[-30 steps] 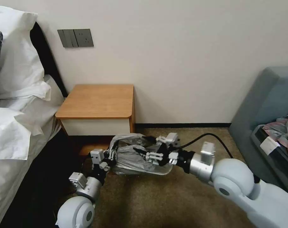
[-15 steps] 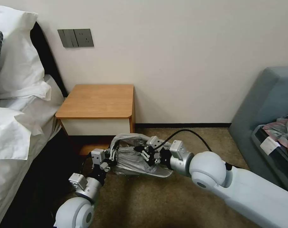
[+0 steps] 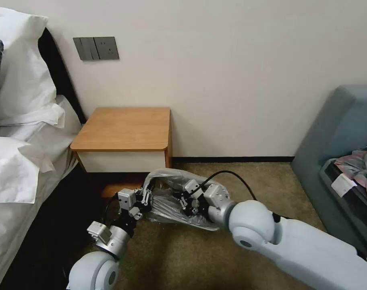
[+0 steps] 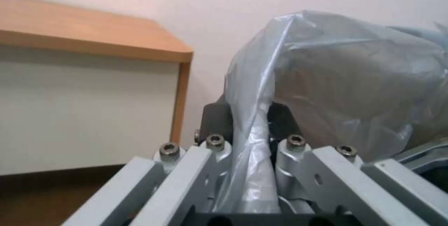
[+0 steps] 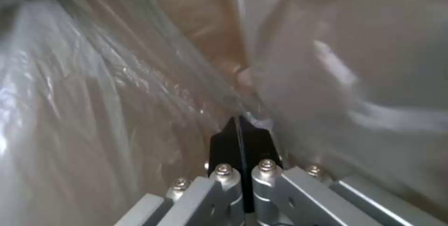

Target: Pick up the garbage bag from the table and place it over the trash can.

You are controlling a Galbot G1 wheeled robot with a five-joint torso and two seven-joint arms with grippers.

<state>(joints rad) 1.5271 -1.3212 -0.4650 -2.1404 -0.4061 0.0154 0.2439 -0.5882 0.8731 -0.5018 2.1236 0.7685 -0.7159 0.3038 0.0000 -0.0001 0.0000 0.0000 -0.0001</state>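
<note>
So the garbage bag is down low over the carpet, right in front of the nightstand counter and just off its right front corner. It's thin, see-through grey plastic, super wrinkly, puffed up into a rounded hump with shiny creases all over. Through the film you can make out the brown carpet underneath.

The left end effector sits at the bag's left side. In the left wrist view its fingers are squeezed onto a gathered strip of the plastic, which runs down between them, with the rest ballooning up beside the counter's edge.

The right end effector is pushed in from the right, up against the middle of the bag. In the right wrist view its black fingertips are pressed together, with folds of film all round them; can't really tell if any plastic is pinched in there. Brownish tones show through the plastic in that view.
</note>
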